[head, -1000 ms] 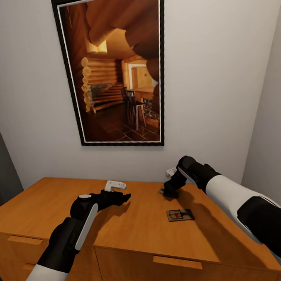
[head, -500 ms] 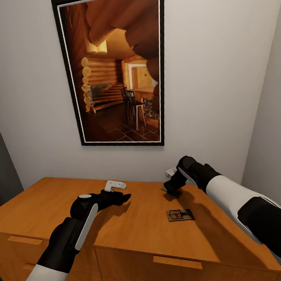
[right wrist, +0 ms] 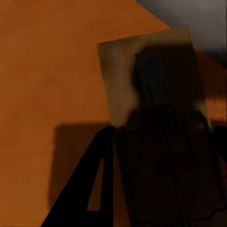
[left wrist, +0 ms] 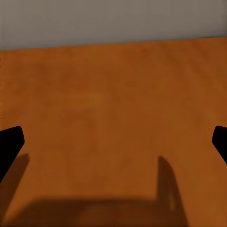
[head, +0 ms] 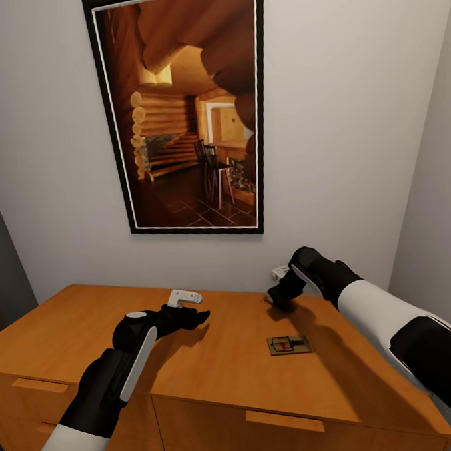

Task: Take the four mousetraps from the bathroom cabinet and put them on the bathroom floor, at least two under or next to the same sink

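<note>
- Two mousetraps show in the head view, both on the cabinet: one mousetrap flat on the tabletop at centre-right, and a second trap mostly hidden at the right pincer's fingers.
- One left pincer hovers above the tabletop, its black fingers spread wide over bare wood.
- One right pincer sits low at the tabletop; in its wrist view a shadowed wooden trap base lies against it, but whether it pinches this I cannot tell.
- One framed picture hangs above.
</note>
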Tool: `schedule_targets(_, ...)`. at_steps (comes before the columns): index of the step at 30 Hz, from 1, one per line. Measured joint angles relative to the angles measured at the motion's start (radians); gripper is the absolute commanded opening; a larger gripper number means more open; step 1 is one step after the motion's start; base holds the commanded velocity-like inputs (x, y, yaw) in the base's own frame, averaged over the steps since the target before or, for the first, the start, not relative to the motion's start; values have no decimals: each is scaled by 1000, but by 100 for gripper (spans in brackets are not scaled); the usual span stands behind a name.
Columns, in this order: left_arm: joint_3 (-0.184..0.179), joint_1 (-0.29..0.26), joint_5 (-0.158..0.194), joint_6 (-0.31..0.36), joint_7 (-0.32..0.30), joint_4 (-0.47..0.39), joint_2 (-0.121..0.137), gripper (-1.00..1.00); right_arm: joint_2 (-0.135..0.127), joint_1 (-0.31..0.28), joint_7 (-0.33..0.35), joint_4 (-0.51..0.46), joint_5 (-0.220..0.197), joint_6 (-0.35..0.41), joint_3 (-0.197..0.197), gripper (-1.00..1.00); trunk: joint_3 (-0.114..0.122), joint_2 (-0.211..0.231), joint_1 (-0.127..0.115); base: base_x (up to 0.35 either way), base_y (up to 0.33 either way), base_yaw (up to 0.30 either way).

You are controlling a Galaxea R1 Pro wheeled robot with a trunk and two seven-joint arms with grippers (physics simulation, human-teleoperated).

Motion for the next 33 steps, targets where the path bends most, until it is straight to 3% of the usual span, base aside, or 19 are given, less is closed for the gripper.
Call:
schedule_targets(3, 0, 0, 0, 0, 0, 0, 0, 100, -19, 0, 0, -31, -2, 21, -25, -100, 0, 0, 0, 0, 0, 0)
schedule_targets(8, -1, 0, 0, 0, 0, 0, -1, 100, -39, 0, -5, -79, -1, 22, -111, -100, 0, 0, 0, 0, 0, 0)
schedule_targets(11, 0, 0, 0, 0, 0, 0, -1, 100, -48, 6, -19, -101, -36, 23, -142, -100, 0, 0, 0, 0, 0, 0)
schedule_targets(16, 0, 0, 0, 0, 0, 0, -1, 100, -50, 27, -31, -120, -38, 23, -189, -100, 0, 0, 0, 0, 0, 0)
schedule_targets(22, 1, 0, 1, 0, 0, 0, -1, 100, -40, 49, -34, -124, -18, 23, -278, -100, 0, 0, 0, 0, 0, 0)
schedule_targets(33, 2, 0, 3, 0, 0, 0, -1, 100, -36, 54, -36, -124, -14, 22, -301, -100, 0, 0, 0, 0, 0, 0)
